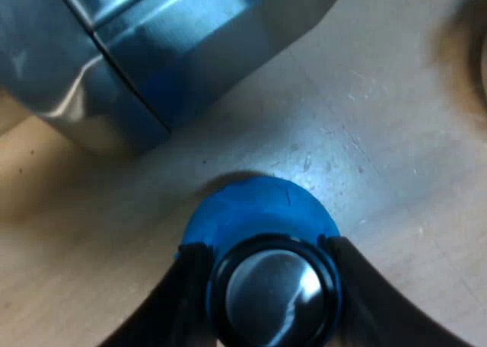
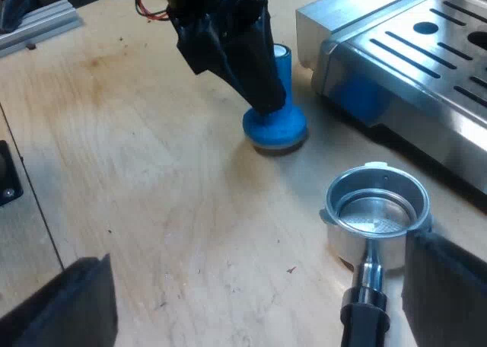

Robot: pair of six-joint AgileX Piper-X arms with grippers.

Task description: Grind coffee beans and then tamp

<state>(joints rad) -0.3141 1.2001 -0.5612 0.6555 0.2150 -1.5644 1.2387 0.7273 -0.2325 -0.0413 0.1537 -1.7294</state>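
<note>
A blue tamper point(image 1: 255, 210) with a shiny metal cap stands upright on the wooden table, close to the espresso machine's base point(image 1: 144, 50). My left gripper point(image 1: 266, 286) is over it, a black finger pressed against each side of the cap. From the right wrist view, that gripper point(image 2: 266, 88) reaches down onto the tamper point(image 2: 275, 126). The metal holder point(image 2: 377, 210) lies loose on the table with its basket showing bare metal, its dark handle point(image 2: 365, 309) pointing toward my right gripper point(image 2: 259, 301). That gripper is wide open, hovering above the table, one finger point(image 2: 449, 286) beside the holder.
The machine's slotted steel drip tray point(image 2: 426, 58) sits beyond the holder. A grey metal rail point(image 2: 38, 23) lies at the table's far edge. Bare wood point(image 2: 167, 195) spreads between the tamper and my right gripper.
</note>
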